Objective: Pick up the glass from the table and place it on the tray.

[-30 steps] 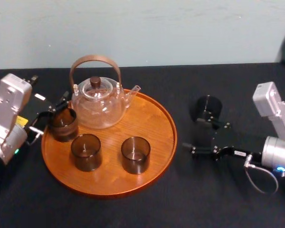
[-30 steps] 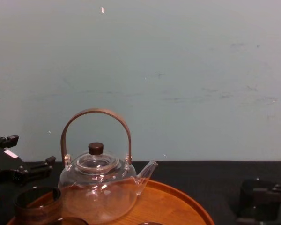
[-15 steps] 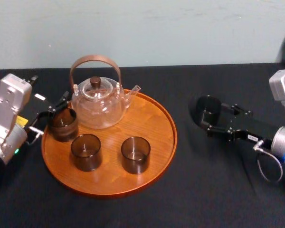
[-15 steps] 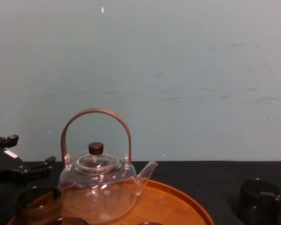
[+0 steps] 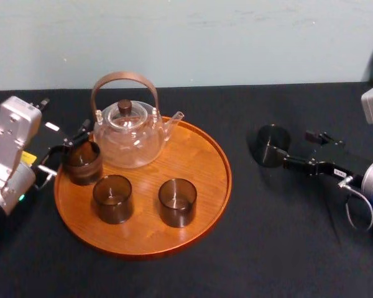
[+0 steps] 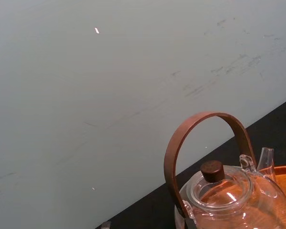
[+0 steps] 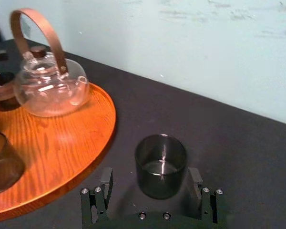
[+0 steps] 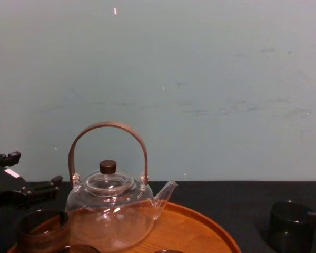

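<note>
A dark smoked glass [image 5: 270,145] stands on the black table to the right of the round wooden tray [image 5: 202,155]. My right gripper [image 5: 294,146] is open just right of this glass. In the right wrist view the glass [image 7: 161,164] sits upright between and slightly ahead of the two spread fingers [image 7: 101,193]. The chest view has the glass [image 8: 289,227] at the lower right. Three similar glasses [image 5: 112,198] and a clear teapot [image 5: 127,133] are on the tray. My left gripper [image 5: 68,149] is open at the tray's left rim beside one glass [image 5: 82,162].
The teapot's tall brown hoop handle [image 8: 108,126] rises over the back of the tray. A pale wall [image 5: 236,37] closes off the table's far edge. Bare black cloth [image 5: 273,248] lies in front of and to the right of the tray.
My right gripper has swung from in front of the table glass toward the back and right, and now sits beside it. The glass, the tray and the left arm have stayed put.
</note>
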